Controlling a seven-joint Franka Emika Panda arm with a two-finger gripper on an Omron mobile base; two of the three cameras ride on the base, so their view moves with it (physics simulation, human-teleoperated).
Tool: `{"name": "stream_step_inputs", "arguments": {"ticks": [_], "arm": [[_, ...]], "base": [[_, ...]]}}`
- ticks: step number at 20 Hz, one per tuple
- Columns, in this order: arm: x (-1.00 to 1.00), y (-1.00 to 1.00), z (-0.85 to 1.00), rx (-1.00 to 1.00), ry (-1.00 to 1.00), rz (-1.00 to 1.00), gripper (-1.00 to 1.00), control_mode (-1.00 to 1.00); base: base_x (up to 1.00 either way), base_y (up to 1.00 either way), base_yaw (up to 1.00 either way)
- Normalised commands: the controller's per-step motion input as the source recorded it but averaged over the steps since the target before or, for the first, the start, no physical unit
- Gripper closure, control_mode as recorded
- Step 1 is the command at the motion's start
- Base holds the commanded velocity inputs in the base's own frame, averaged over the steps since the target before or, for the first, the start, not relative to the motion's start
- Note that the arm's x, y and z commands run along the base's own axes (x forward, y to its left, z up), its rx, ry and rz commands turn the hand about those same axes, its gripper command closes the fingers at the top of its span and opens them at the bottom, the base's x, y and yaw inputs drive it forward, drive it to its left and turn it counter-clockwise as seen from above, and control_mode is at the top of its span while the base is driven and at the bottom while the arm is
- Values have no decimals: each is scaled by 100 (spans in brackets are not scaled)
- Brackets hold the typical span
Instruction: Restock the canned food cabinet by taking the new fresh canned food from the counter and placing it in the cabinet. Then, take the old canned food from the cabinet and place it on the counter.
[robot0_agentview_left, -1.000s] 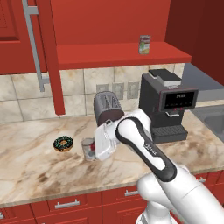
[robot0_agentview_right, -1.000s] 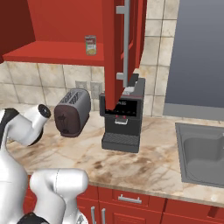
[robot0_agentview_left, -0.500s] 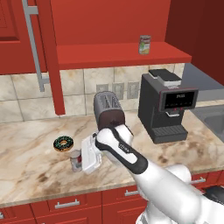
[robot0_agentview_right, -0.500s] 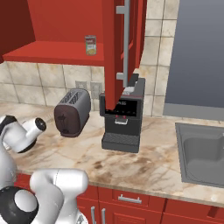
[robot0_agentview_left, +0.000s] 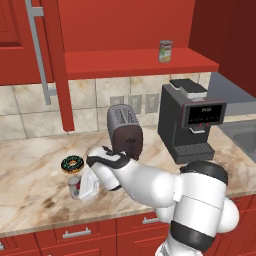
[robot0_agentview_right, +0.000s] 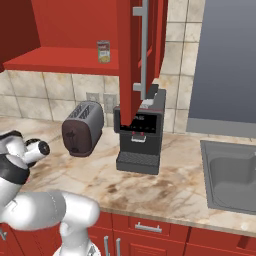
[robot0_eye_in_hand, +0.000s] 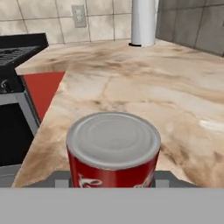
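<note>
The old canned food (robot0_agentview_left: 74, 186), a red-and-white tin, sits low over the counter (robot0_agentview_left: 30, 172) by its front left part, with my gripper (robot0_agentview_left: 79, 188) shut on it. In the hand view its silver top and red side (robot0_eye_in_hand: 113, 151) loom close between my fingertips (robot0_eye_in_hand: 162, 177), with the counter (robot0_eye_in_hand: 144, 87) stretching beyond. The new fresh canned food (robot0_agentview_left: 165, 51), green and yellow, stands upright on the red shelf of the cabinet (robot0_agentview_left: 135, 62), also seen in the right base view as the tin (robot0_agentview_right: 103, 51). I cannot tell whether the held tin touches the stone.
A chocolate doughnut (robot0_agentview_left: 72, 164) lies just behind the held tin. A toaster (robot0_agentview_left: 125, 131) and a black coffee machine (robot0_agentview_left: 192, 120) stand further right. The open cabinet door (robot0_agentview_right: 137, 55) hangs over the coffee machine. A sink (robot0_agentview_right: 230, 175) is at the right; a stove (robot0_eye_in_hand: 17, 57) borders the counter.
My arm has swung left and down, carrying the red-and-white tin from beside the toaster toward the counter's front left, near the doughnut.
</note>
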Motion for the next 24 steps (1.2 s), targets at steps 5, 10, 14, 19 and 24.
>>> {"name": "stream_step_inputs", "arguments": {"ticks": [5,10,14,19,24], "arm": [[51,-5,-21,-1,7,0,-100,-100],[15,-2,13,0,1,0,-100,-100],[-3,0,77,0,0,-6,-100,-100],[-64,-2,100,0,0,-2,-100,-100],[-96,-40,100,0,0,-2,-100,-100]], "base": [[0,0,0],[0,0,0],[0,0,0],[0,0,0],[0,0,0]]}}
